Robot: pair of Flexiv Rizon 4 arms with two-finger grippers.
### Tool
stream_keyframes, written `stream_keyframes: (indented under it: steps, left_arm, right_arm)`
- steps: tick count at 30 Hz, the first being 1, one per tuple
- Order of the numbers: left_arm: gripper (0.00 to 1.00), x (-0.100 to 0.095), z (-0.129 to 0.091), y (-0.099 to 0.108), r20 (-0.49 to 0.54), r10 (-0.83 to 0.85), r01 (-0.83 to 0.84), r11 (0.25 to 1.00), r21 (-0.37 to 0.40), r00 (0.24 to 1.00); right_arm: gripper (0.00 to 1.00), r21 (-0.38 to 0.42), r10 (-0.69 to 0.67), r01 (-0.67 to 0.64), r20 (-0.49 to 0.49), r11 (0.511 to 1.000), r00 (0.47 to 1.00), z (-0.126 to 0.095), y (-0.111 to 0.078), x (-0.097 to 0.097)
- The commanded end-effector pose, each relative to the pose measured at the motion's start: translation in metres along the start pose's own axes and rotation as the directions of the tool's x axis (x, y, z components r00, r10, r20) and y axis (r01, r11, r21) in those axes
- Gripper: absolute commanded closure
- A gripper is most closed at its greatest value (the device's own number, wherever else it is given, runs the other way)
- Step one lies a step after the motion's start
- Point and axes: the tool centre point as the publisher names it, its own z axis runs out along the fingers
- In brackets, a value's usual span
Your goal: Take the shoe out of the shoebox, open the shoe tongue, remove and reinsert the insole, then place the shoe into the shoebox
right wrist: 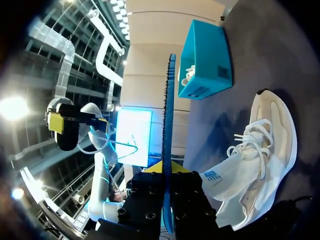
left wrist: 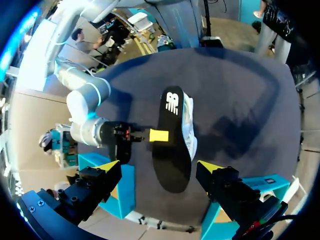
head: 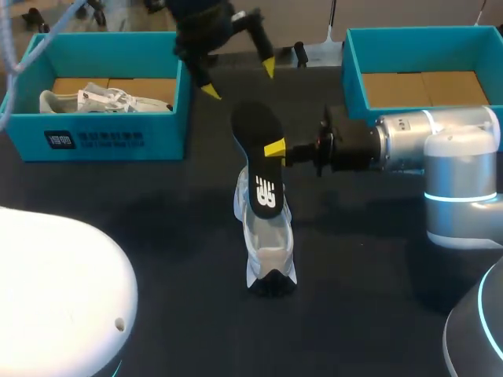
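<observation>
At the middle of the dark surface (head: 141, 204), the white shoe (head: 269, 245) is lying laces up, with its tongue pulled open and bare cloth showing on both sides of it. It is sitting well apart from the left box (head: 102, 145) and the right box (head: 355, 75). The two teal boxes are standing at the far corners, and a strip of bare surface is running between them along the far edge. A second shoe (head: 102, 100) is lying inside the left box, while the right box is showing only its cardboard floor. The black insole (head: 255, 137) is hanging in the air, out of the shoe. Its printed end is hanging over the shoe's opening, though I cannot tell whether the two are touching, and its other end is pointing toward the gap between the boxes. The right tool (head: 273, 149) is coming in from the right side and pinching the insole at mid-length, one yellow tip on each face; in its own wrist view the insole is standing edge-on between the fingers. The left tool (head: 240, 80) is hovering released above the far gap, fingers spread wide, clear of the insole's far end and gripping nothing.
</observation>
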Motion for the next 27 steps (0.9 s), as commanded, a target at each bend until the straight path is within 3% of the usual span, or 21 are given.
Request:
stream_keyframes:
  steps: [1, 9, 14, 19, 21, 27]
  left_arm:
    - [0.00, -0.012, 0.003, 0.006, -0.360, -0.016, 0.018, 1.000, 0.003, 0.933]
    - [0.00, -0.022, 0.015, 0.011, -0.390, -0.038, 0.044, 0.999, 0.006, 0.920]
    - [0.00, -0.025, 0.013, 0.011, -0.339, -0.053, 0.044, 0.998, -0.034, 0.939]
    - [0.00, -0.015, 0.010, 0.010, -0.173, -0.057, 0.049, 0.998, -0.050, 0.983]
    - [0.00, -0.007, 0.008, 0.008, -0.063, -0.042, 0.039, 0.998, -0.042, 0.997]
    - [0.00, 0.014, 0.005, 0.002, 0.152, -0.038, 0.043, 0.999, -0.028, 0.988]
  right_arm:
    - [1.00, -0.002, 0.000, 0.000, 0.000, 1.000, 1.000, 0.001, -0.001, 0.000]
    - [1.00, -0.002, 0.000, 0.000, 0.000, 1.000, 1.000, 0.001, -0.001, 0.000]
    - [1.00, -0.002, 0.000, 0.000, 0.000, 1.000, 1.000, 0.001, -0.001, 0.000]
    - [1.00, -0.002, 0.000, 0.000, 0.000, 1.000, 1.000, 0.001, -0.001, 0.000]
    - [1.00, -0.002, 0.000, 0.000, 0.000, 1.000, 1.000, 0.001, -0.001, 0.000]
    - [1.00, -0.002, 0.000, 0.000, 0.000, 1.000, 1.000, 0.001, -0.001, 0.000]
